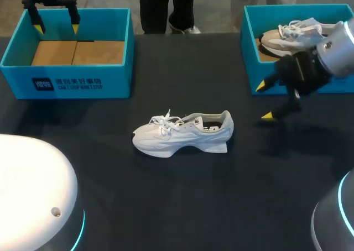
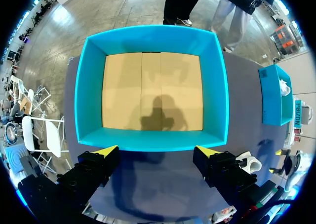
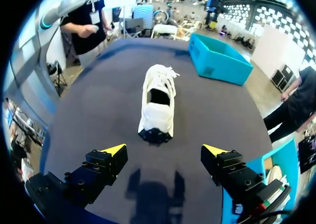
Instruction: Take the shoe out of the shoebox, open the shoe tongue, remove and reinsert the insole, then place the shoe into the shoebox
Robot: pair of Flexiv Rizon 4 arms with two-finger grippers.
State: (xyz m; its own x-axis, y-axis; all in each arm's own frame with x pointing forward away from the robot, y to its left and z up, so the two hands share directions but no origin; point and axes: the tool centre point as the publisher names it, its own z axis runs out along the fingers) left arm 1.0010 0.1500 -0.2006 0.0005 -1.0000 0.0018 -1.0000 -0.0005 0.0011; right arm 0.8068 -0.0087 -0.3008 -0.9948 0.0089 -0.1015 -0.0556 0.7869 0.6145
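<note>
The bench is dark and carries two teal boxes and, between them, one shoe. The left box stands at the far left. We see only its bare cardboard floor, and the left wrist view looks straight down into it. The right box stands at the far right, well apart from the first.

We count two white shoes. One shoe stands on its sole near the middle of the bench, outside both boxes and touching neither. Its toe points to our left and its heel to our right, with the laces lying loose over the tongue. The second shoe lies inside the right box, partly hidden behind our right arm.

We count two arms, each with two yellow-tipped fingers. The left fingers hang over the left box, spread wide and holding nothing. In the left wrist view both tips show above the box's near wall. The right fingers hover over the bench just in front of the right box, to the right of the shoe. They too are spread wide and hold nothing. In the right wrist view the shoe lies ahead of them, heel nearest, toe pointing away, clear of both tips.
</note>
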